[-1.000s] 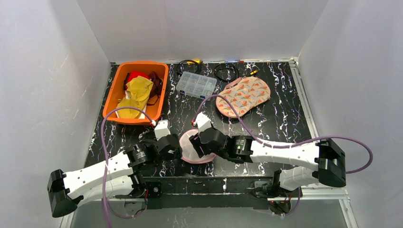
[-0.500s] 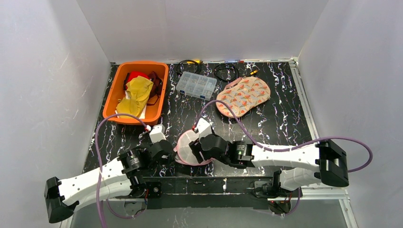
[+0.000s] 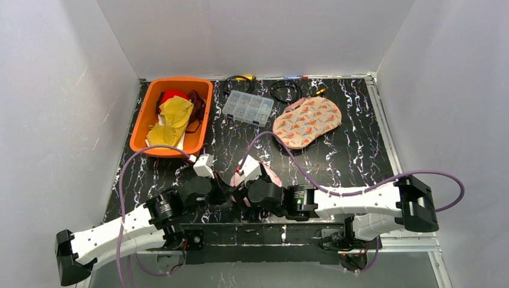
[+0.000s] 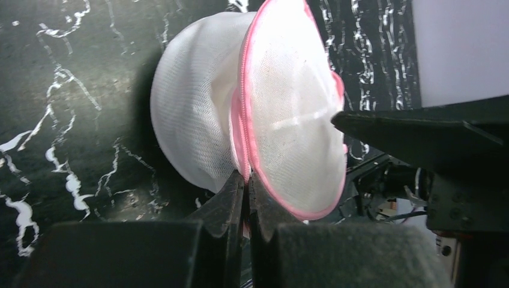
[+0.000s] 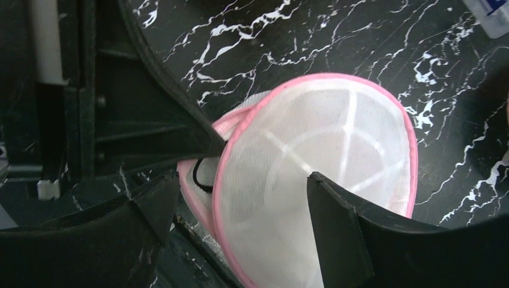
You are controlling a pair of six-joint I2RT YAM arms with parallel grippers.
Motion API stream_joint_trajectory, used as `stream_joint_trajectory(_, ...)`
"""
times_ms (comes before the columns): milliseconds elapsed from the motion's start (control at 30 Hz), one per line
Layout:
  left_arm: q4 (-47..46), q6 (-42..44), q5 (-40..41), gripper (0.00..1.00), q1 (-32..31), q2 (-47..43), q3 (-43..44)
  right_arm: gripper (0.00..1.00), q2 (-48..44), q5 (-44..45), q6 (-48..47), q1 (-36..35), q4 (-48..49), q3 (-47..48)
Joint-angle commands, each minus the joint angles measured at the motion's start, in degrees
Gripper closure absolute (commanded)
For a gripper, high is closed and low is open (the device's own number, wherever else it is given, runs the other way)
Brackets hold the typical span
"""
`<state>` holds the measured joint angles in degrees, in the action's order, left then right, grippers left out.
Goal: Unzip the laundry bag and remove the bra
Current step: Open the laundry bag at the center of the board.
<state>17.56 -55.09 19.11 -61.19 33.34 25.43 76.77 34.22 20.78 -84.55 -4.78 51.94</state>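
The laundry bag (image 4: 288,120) is a white mesh dome with pink trim, standing on edge near the table's front. My left gripper (image 4: 246,177) is shut on its pink zipper seam (image 4: 241,129), at the bag's lower edge. My right gripper (image 5: 243,180) is open, its wide jaws on either side of the bag's round mesh face (image 5: 312,156). A gap shows at the seam, with something white with a black curved edge (image 5: 203,174) inside; I cannot tell whether it is the bra. In the top view both grippers (image 3: 225,193) (image 3: 249,189) cover most of the bag (image 3: 267,175).
An orange basin (image 3: 144,129) with yellow and red clothes stands at the back left. A clear compartment box (image 3: 247,108), a patterned oven mitt (image 3: 307,122) and coiled cables (image 3: 285,90) lie at the back. The table's near edge is just below the bag.
The left gripper has shut on the bag's pink seam. The bag has tipped up and shifted a little to the right. The right jaws have spread wider around it.
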Motion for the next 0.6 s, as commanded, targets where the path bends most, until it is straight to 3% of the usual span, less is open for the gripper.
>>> stream_joint_trajectory(0, -5.2, 1.6, -2.6, 1.0, 0.3, 0.5, -0.3, 0.14, 0.5, 5.7, 0.2, -0.4, 4.3, -0.5)
stream_joint_trajectory(567, -5.2, 1.9, -3.4, 1.0, 0.3, -0.8, 1.0, 0.16, 6.0, 24.4, 1.5, -4.1, -3.9, 1.6)
